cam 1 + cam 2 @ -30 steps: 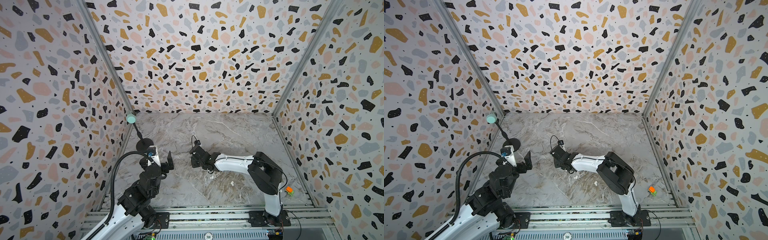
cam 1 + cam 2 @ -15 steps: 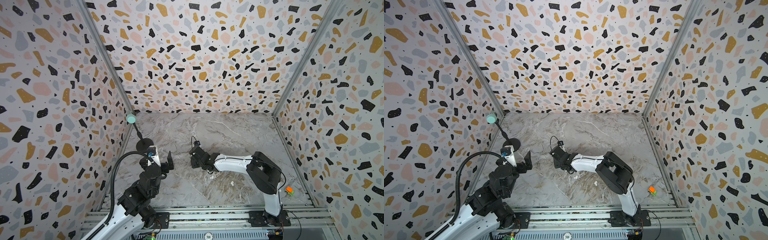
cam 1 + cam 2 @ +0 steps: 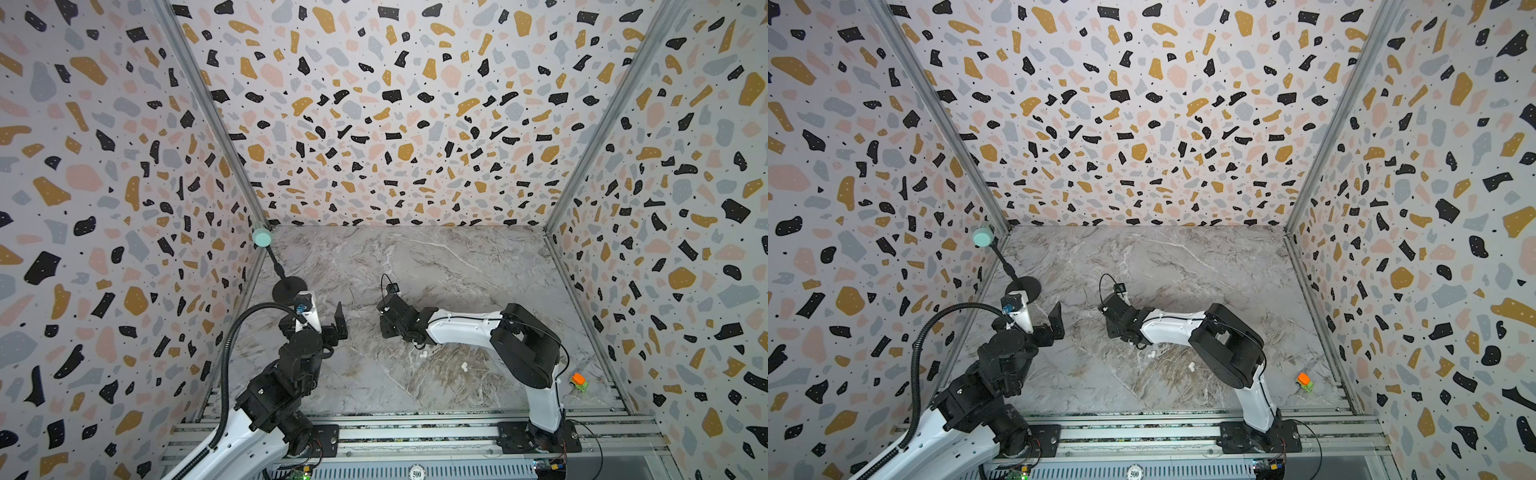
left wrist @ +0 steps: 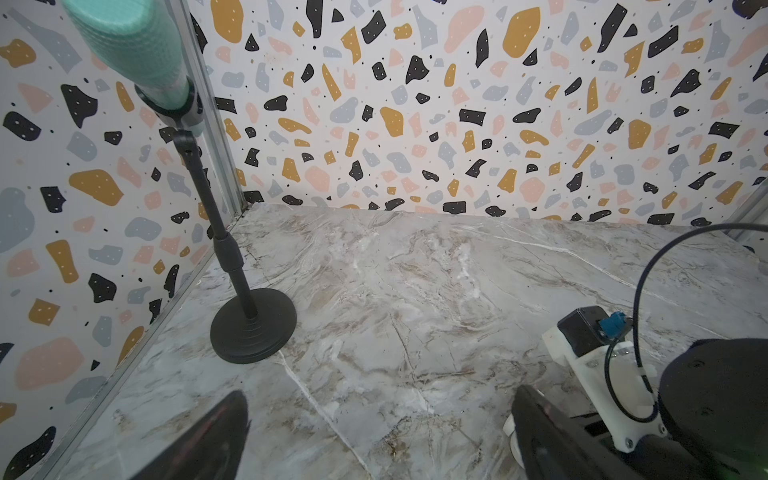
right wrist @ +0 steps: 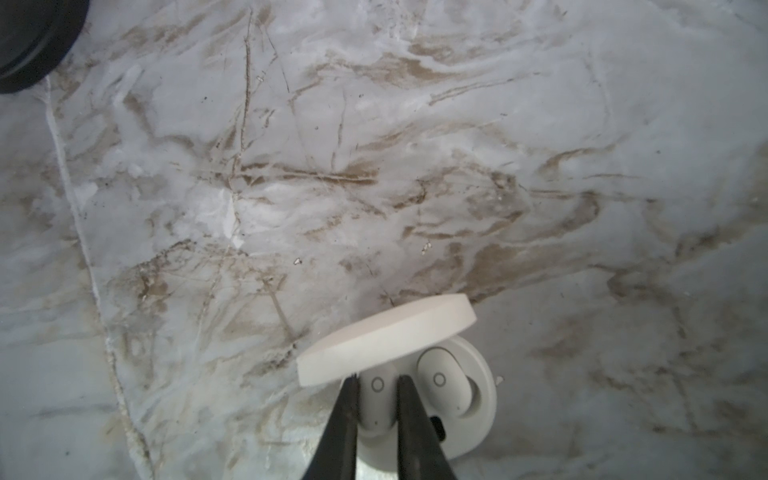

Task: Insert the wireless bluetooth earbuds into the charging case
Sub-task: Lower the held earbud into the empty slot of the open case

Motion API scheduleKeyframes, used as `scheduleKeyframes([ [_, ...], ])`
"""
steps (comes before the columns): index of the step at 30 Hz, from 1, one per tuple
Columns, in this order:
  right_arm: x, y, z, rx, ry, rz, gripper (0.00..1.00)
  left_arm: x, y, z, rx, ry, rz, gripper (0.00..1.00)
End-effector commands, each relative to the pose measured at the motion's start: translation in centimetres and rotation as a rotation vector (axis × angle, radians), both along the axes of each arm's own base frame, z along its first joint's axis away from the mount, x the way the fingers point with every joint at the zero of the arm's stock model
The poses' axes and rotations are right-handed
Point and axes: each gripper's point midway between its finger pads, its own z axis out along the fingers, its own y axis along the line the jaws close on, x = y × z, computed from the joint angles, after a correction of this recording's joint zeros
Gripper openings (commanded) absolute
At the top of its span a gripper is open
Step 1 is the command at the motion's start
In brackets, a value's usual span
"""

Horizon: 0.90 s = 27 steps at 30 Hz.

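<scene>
1. In the right wrist view, your right claw (image 5: 379,384) is pinching one held earbud (image 5: 376,411) by its long sides. The bud is in or just above its well in the open charging case (image 5: 486,399). A seated earbud (image 5: 440,376) lies beside it, below the raised lid (image 5: 386,338).
2. Expect these buds to be light, hard and smooth, so they will probably slip out of a tight pinch. Grip them gently across the flat flanks.
3. In both top views, a loose earbud (image 3: 423,355) and a second loose earbud (image 3: 464,366) lie on the table (image 3: 415,266) near the right arm. The case is hidden under the wrist here. You can count four buds and one case.
4. In the left wrist view, your left claw (image 4: 378,395) is spread wide over bare table and holds nothing.
</scene>
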Motion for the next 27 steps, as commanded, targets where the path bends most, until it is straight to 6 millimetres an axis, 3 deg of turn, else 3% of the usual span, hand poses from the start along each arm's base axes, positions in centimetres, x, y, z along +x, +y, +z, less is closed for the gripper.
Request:
scheduleKeyframes([
  [1,-0.28,-0.28,-0.23,-0.007,0.002,-0.016,0.10,0.15,-0.05,1.03,-0.026,-0.037,0.000,1.00],
  [27,-0.80,-0.38,-0.77,-0.016,0.011,-0.047,0.20,0.28,-0.28,0.88,-0.022,-0.029,-0.007,1.00],
])
